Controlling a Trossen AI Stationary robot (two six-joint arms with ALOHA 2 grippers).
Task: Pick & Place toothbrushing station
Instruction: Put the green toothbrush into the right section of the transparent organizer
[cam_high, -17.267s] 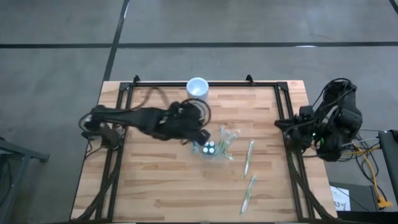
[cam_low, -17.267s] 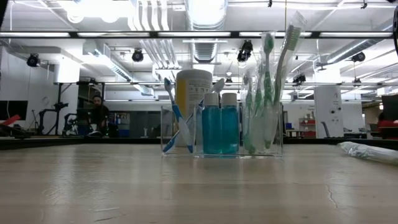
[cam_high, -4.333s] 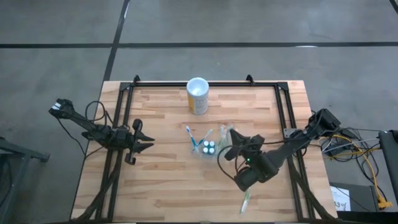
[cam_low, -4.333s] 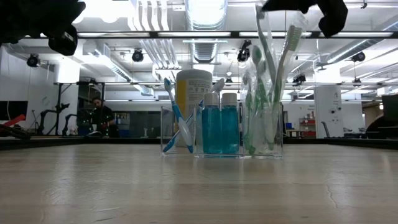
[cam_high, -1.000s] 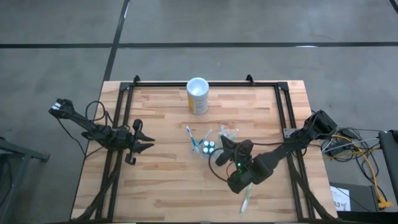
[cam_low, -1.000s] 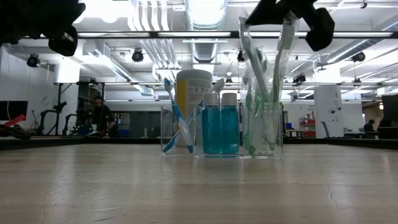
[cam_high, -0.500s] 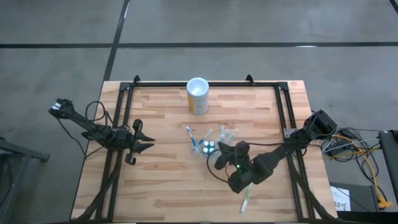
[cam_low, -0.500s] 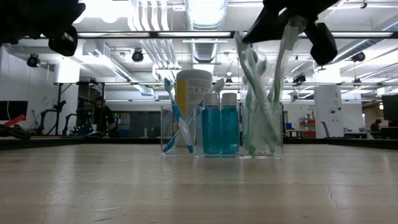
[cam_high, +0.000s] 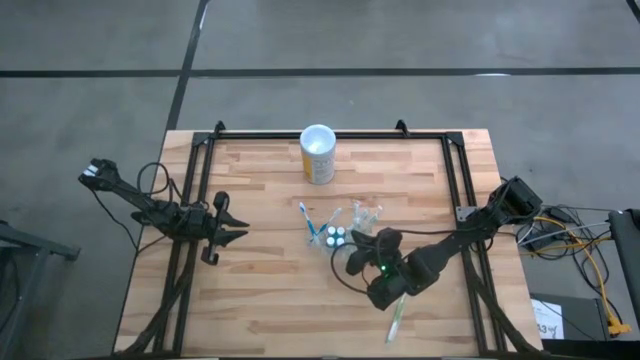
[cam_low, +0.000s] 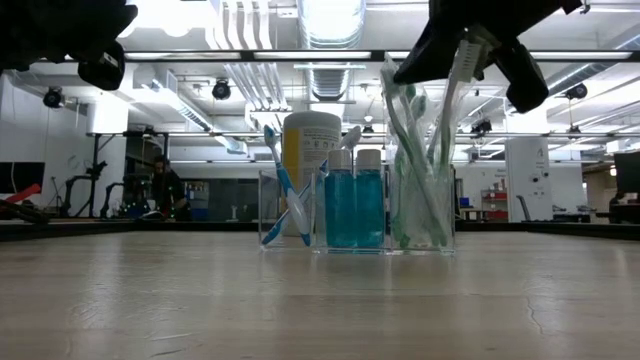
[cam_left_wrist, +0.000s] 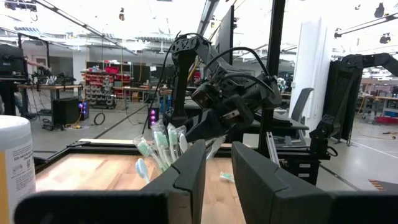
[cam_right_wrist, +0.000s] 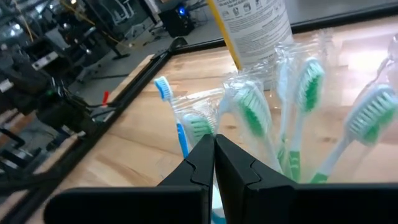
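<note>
Two grippers to track.

Nearest the low camera:
- bare wooden table (cam_low: 300, 300)
- off to the right-arm side, one loose wrapped toothbrush (cam_high: 397, 320) lying flat

Next back, mid-table:
- toothbrushing station (cam_low: 355, 212), a clear multi-pocket holder standing upright
- loaded with blue toothbrushes (cam_low: 285, 195) at one end, blue bottles (cam_low: 355, 205) in the middle, green toothbrushes (cam_low: 420, 170) in wrappers at the other end
- right gripper (cam_low: 470, 45) directly above the green-brush pocket, fingers pressed together; can't tell whether pinching a wrapper or nothing

Level with the station but at the table's left edge, well apart: left gripper (cam_high: 238, 226), parked, fingers a narrow gap apart, holding nothing.

Behind the station, not touching: white canister with a partly yellow label (cam_low: 312, 150).

Handling, as a guess:
- light, rigid, thin-walled plastic; slick, probably cracks if squeezed hard
- top-heavy with brushes sticking up, so prone to tipping
- best to pinch one outer wall at the rim, or span the narrow side low down
- avoid brush heads and wrappers: too soft and slippery to lift by
- keep level, go slow
</note>
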